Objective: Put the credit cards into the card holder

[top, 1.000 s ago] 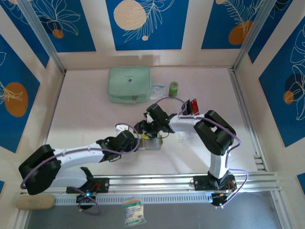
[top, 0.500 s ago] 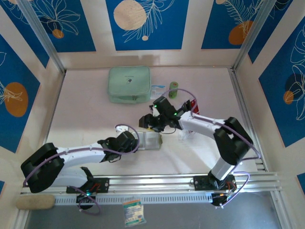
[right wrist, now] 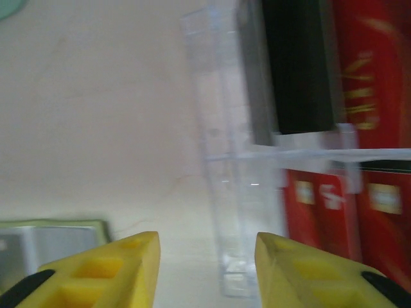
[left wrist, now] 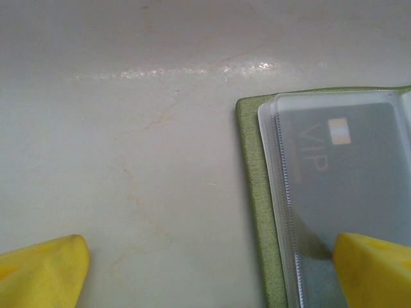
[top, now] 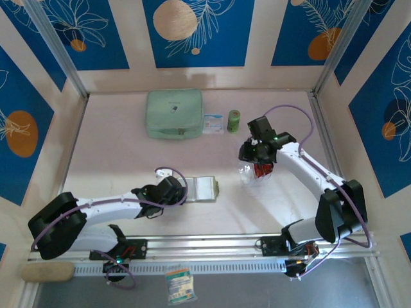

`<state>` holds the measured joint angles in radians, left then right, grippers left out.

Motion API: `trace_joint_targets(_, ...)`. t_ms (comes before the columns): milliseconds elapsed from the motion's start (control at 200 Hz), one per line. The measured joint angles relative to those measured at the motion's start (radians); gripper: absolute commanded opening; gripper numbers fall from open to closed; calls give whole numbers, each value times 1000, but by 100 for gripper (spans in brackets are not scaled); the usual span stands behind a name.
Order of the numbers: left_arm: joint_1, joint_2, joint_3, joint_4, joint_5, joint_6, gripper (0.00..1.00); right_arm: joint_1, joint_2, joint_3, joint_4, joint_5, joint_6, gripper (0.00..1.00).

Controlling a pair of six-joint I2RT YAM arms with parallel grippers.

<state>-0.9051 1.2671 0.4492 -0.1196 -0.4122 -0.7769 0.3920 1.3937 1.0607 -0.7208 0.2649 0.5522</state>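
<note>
Top external: right end effector [top: 250,160], spread and empty, has swung from card holder [top: 205,188] to credit cards [top: 262,170] just ahead, likely fetching another.

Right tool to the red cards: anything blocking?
Only the clear acrylic rack itself: the red cards stand inside it, a clear rail crossing their faces. The right tool is open near the rack's corner, nothing else between.

The card holder [left wrist: 253,192] runs off the left wrist view's right and lower edges. A fingertip [left wrist: 376,269] of the left hand [left wrist: 212,269] covers a corner of its sleeved dark card [left wrist: 347,173]. In the right wrist view, the red cards [right wrist: 372,212] and clear rack [right wrist: 221,192] are blurred, and the cards are cut off at the right.
</note>
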Motion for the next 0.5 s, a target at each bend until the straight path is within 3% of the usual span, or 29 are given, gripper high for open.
trace_joint_targets(100, 0, 0, 0, 0, 0, 0, 97, -26, -9, 0, -40, 45, -31, 34)
trace_joint_targets(500, 0, 0, 0, 0, 0, 0, 97, -37, -6, 0, -101, 159, -83, 32)
